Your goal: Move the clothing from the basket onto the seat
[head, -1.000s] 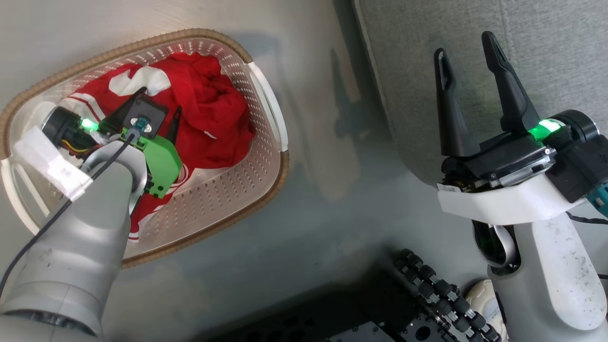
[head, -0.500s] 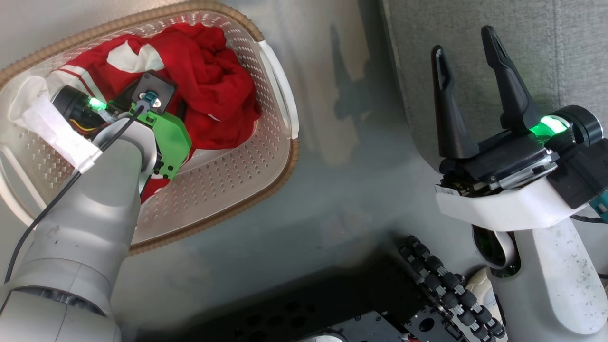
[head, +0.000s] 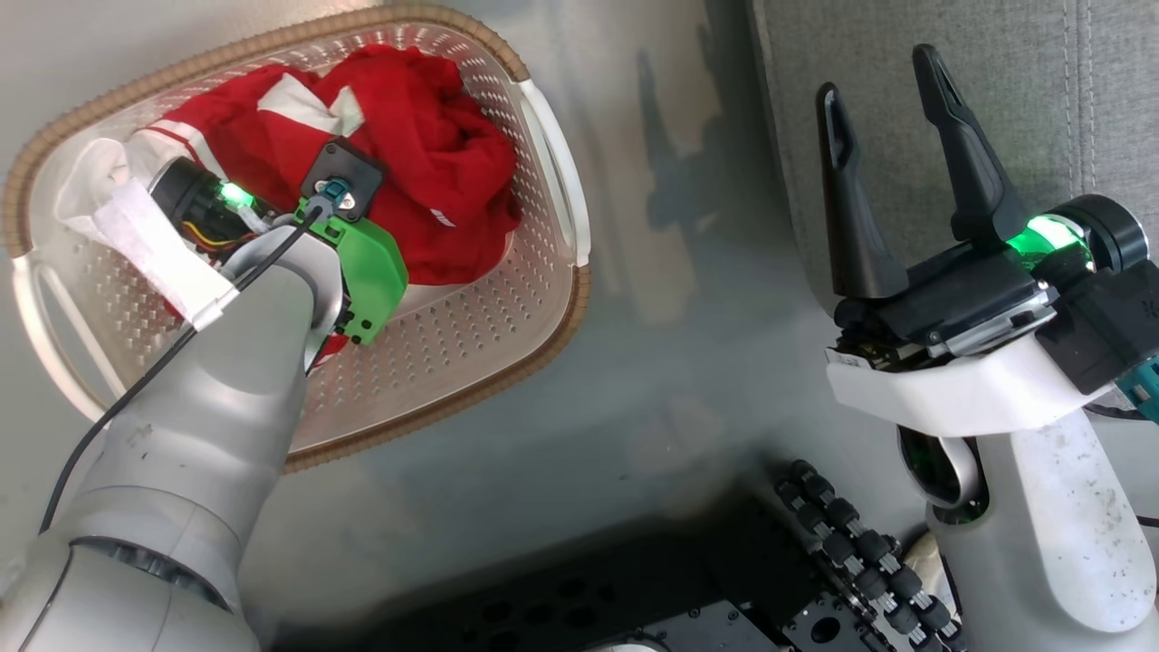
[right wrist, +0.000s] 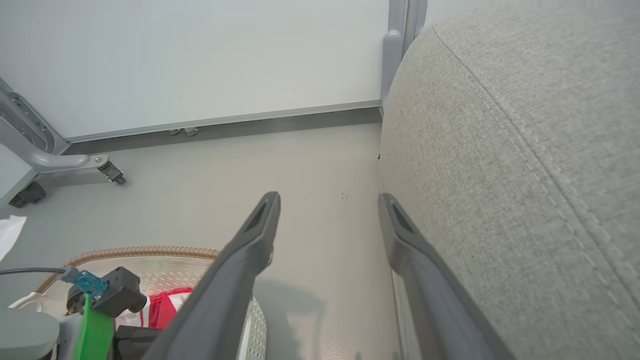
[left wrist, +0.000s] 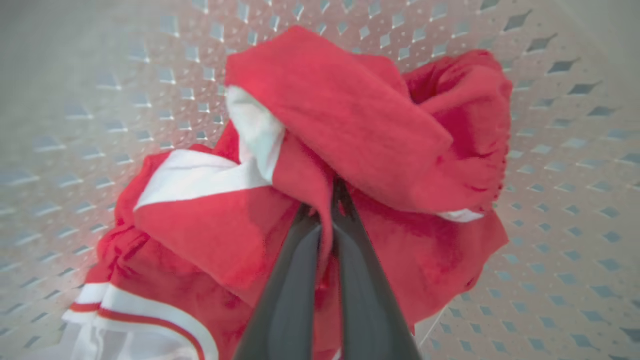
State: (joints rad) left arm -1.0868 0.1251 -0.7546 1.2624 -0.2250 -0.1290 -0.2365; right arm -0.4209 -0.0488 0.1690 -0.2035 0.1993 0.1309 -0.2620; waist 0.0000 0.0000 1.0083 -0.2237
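Clothing (head: pixel 435 181) bunched in basket (head: pixel 471 362), left arm (head: pixel 208 435) angled down, left jaws pinching red fabric, right jaws spread beside seat (head: pixel 1041 72).

Left gripper (left wrist: pixel 334 200): inside basket (head: pixel 453 335), fingers pinched together on clothing (left wrist: pixel 350 125).
Right gripper (head: pixel 878 72): well apart from basket, to its right, fingers spread.

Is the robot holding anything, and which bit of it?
The left pincer is shut on a red fold in the middle of the clothing, inside the basket. The right pincer is open, holding nothing.
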